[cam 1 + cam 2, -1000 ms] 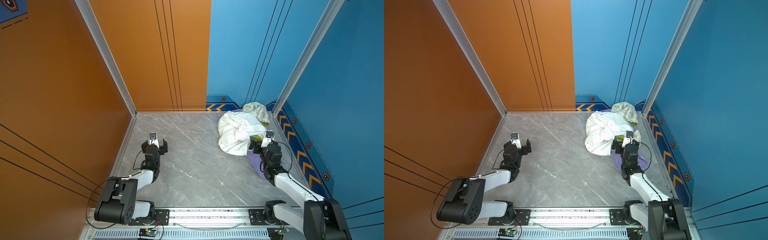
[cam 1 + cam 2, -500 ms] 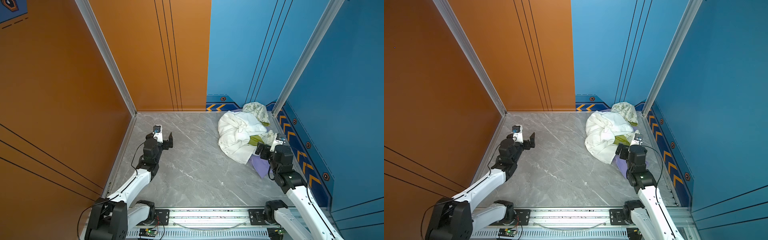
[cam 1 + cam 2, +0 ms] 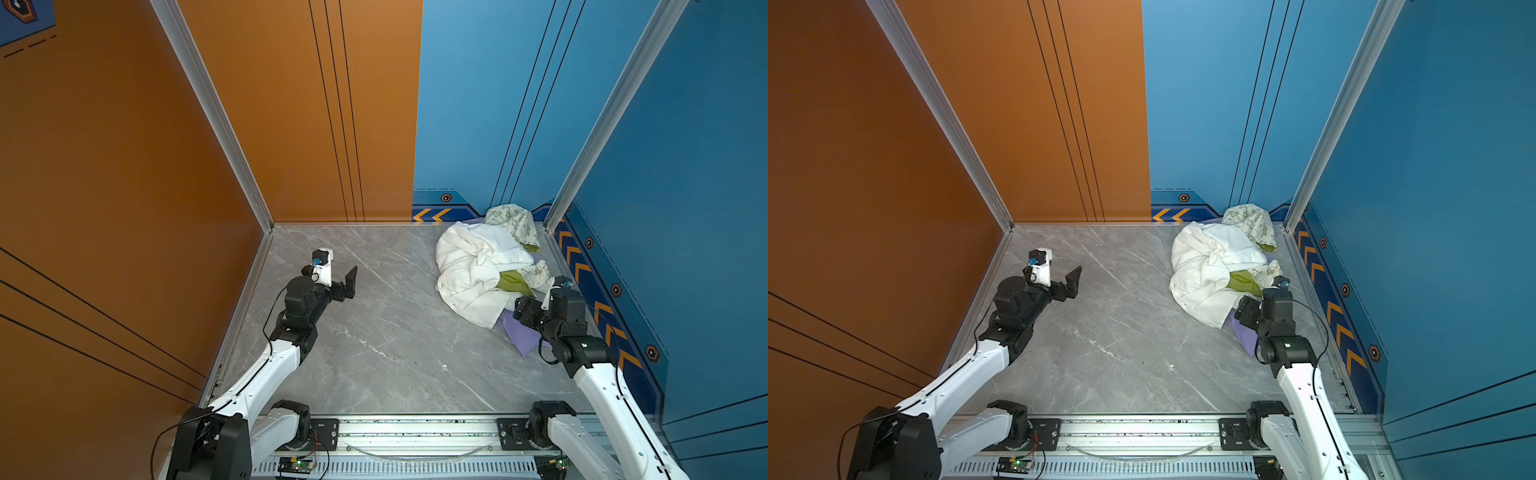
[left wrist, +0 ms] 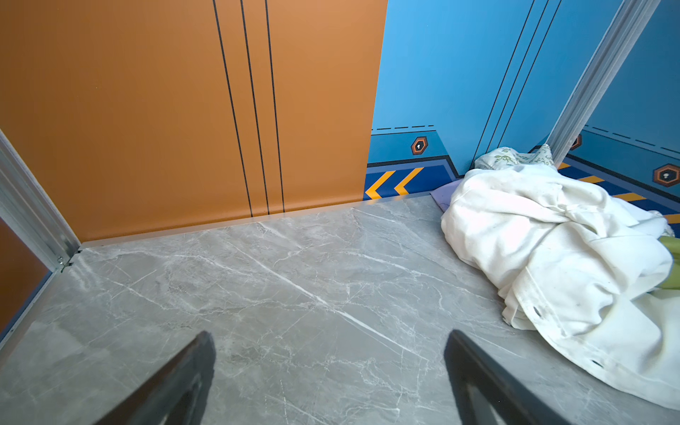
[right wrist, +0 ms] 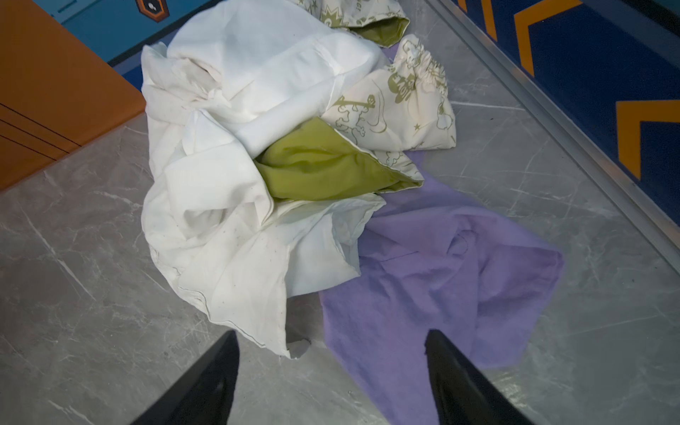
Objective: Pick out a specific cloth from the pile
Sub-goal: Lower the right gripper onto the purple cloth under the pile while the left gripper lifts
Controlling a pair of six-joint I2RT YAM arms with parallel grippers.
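Note:
The cloth (image 5: 441, 265) is lilac and lies flat on the floor, its far part tucked under the pile; it also shows in both top views (image 3: 519, 336) (image 3: 1246, 338). The pile's white garment (image 3: 473, 266) (image 3: 1208, 266) (image 5: 239, 147) is heaped on top, with a cream, green-printed cloth (image 5: 397, 106) (image 3: 513, 220) behind it. My right gripper (image 5: 331, 333) (image 3: 519, 311) hangs open above the cloth's near edge, one finger over lilac and one over bare floor, holding nothing. My left gripper (image 4: 329, 335) (image 3: 349, 282) is open over bare floor, well left of the pile.
The grey marble floor (image 3: 374, 332) is walled in by an orange panel on the left and blue panels at the back and right. The pile sits in the far right corner against an aluminium post (image 3: 552, 220). A metal rail (image 3: 415, 428) runs along the front edge.
My left gripper has reached farther forward and to the right over the floor. My right gripper has drawn slightly back from the pile, toward the lilac cloth's near end.

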